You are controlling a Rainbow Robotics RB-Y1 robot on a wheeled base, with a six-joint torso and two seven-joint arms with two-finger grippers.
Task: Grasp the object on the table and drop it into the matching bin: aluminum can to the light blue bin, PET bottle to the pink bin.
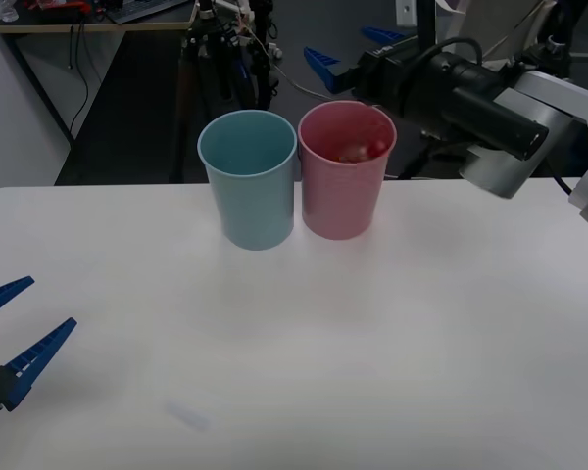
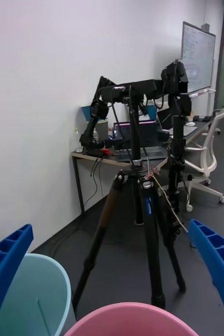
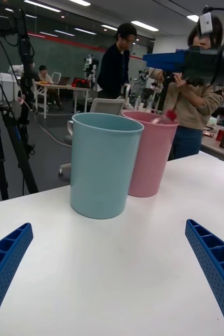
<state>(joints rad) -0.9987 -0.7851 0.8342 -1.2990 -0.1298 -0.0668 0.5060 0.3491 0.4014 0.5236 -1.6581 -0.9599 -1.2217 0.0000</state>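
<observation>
Your left gripper (image 1: 12, 343) waits at the near left of the table (image 1: 421, 323), low over the white top, its blue ribbed fingers spread wide with nothing between them. Moving right, the light blue bin (image 1: 249, 176) stands at the far middle, a smooth matte plastic bucket that tapers downward under a rolled rim, and the pink bin (image 1: 344, 168) of the same shape sits just beside it on the right. The PET bottle (image 1: 363, 150) appears to lie inside the pink bin: from the front view you can make out something reddish and pale down in it, though its label is too blurred to read. Further right, your right gripper (image 2: 112, 278) hangs above and just beyond the pink bin's far rim, its fingers splayed wide and holding nothing. So the drop looks done and the release step is closing out. The next move, as I judge it, calls for you to lift the right arm clear of the rim without nudging the bin, since light plastic on a smooth tabletop will slide or tip easily.
</observation>
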